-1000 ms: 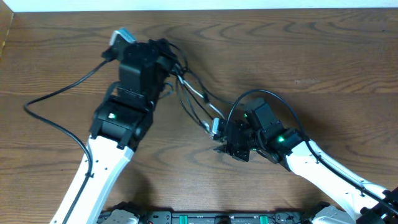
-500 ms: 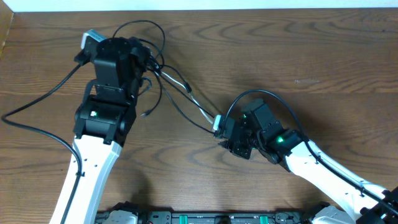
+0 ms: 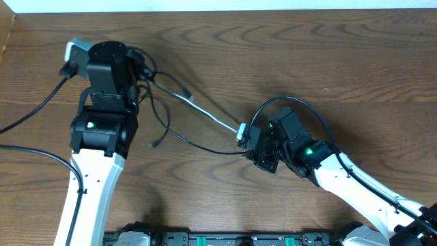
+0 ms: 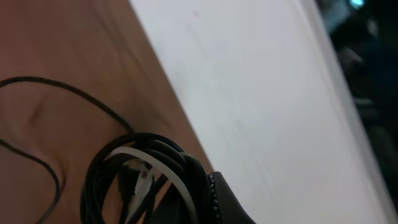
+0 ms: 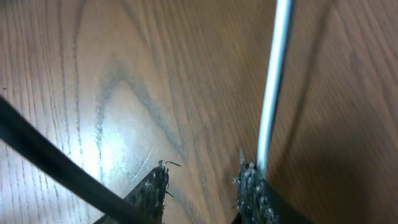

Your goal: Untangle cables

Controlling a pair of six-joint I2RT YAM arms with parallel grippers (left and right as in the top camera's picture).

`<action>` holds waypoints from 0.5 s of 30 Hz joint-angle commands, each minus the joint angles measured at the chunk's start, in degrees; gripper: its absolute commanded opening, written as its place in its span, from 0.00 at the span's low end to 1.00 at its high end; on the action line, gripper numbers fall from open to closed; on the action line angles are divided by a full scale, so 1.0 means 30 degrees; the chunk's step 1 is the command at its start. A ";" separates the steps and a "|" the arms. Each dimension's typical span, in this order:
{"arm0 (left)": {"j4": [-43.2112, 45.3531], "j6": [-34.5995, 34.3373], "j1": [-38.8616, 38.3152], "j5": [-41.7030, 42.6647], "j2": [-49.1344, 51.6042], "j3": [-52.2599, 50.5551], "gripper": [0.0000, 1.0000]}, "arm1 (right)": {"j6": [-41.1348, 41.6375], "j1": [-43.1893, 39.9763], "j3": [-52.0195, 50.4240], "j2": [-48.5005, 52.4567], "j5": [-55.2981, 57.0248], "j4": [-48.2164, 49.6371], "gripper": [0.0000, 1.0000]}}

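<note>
The cables are a small bundle (image 3: 145, 80) of thin black cords and one silver cord, at the far left. My left gripper (image 3: 134, 71) is shut on the bundle (image 4: 140, 180), and one dark finger (image 4: 227, 202) shows beside it. The silver cable (image 3: 205, 113) runs taut from the bundle to my right gripper (image 3: 248, 142). A black cable (image 3: 198, 145) sags from the bundle to the same gripper. In the right wrist view my right gripper (image 5: 202, 177) is open over bare wood. There the silver cable (image 5: 273, 81) disappears behind the right fingertip.
Thick black arm wires (image 3: 34, 109) trail across the wood left of the left arm, and another (image 3: 290, 102) loops over the right wrist. A white edge (image 3: 218, 5) bounds the table's far side. A loose black cord end (image 3: 156, 143) lies below the bundle.
My left arm has moved left with the bundle, drawing the silver cable out straight. The right gripper has stayed almost in place, and its jaws have narrowed a little.
</note>
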 commanded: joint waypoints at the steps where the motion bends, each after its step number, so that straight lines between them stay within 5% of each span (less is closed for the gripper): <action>1: -0.0372 0.0976 0.0925 -0.4146 -0.0539 0.0597 0.08 | 0.0379 -0.0189 -0.0430 0.0291 0.0466 -0.0430 0.35; 9: -0.1690 0.1435 0.2004 -0.7235 -0.0532 0.0597 0.08 | 0.0379 -0.0189 -0.0430 0.0291 0.0481 -0.0525 0.36; 15: -0.2528 0.1974 0.2186 -0.4991 -0.0532 0.0597 0.08 | 0.0743 -0.0189 -0.0430 0.0291 -0.0262 0.0539 0.37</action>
